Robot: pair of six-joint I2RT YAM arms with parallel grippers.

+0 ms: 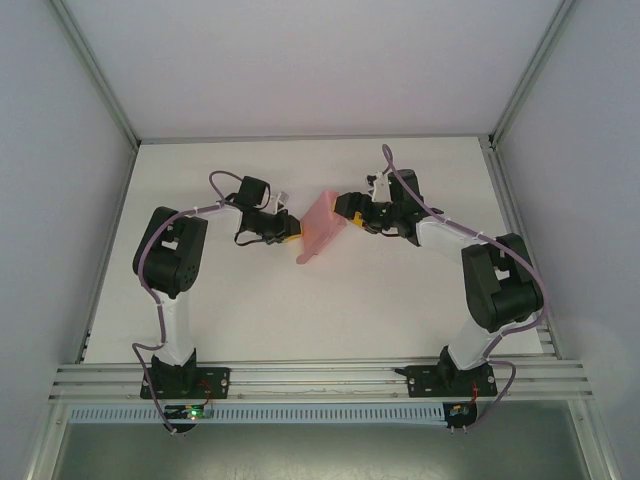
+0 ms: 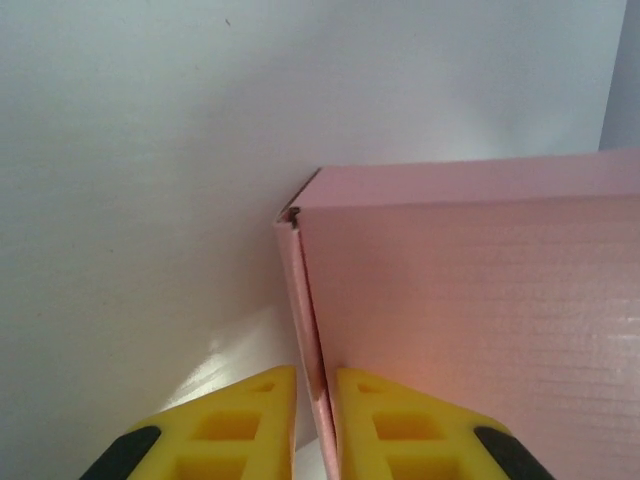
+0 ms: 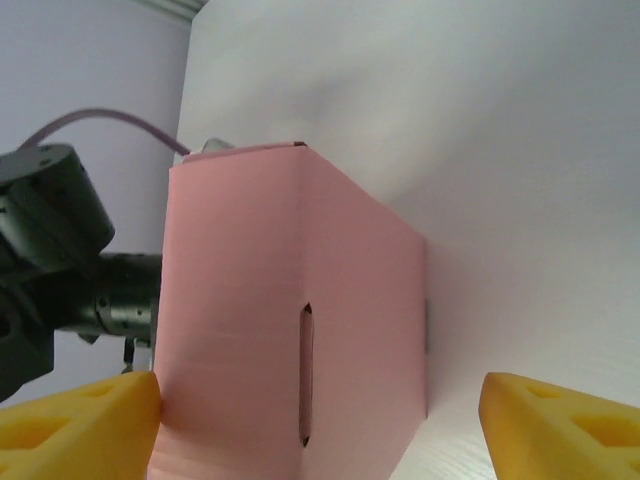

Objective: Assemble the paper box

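Pink paper box (image 1: 322, 230) is btw left gripper (image 1: 291, 233) and right gripper (image 1: 351, 212) at mid table (image 1: 300, 315), top view. Left wrist: we see its yellow fingers (image 2: 400, 425) slightly open around a thin box wall. Right wrist: we see jaws spread wide round the box, one finger (image 3: 85, 415) touching, the other clear.

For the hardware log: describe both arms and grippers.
Black joint housings, white links and black bases on left arm and right arm, a purple cable looping along each. Yellow wedge fingers with recessed cut-outs on left gripper and right gripper.
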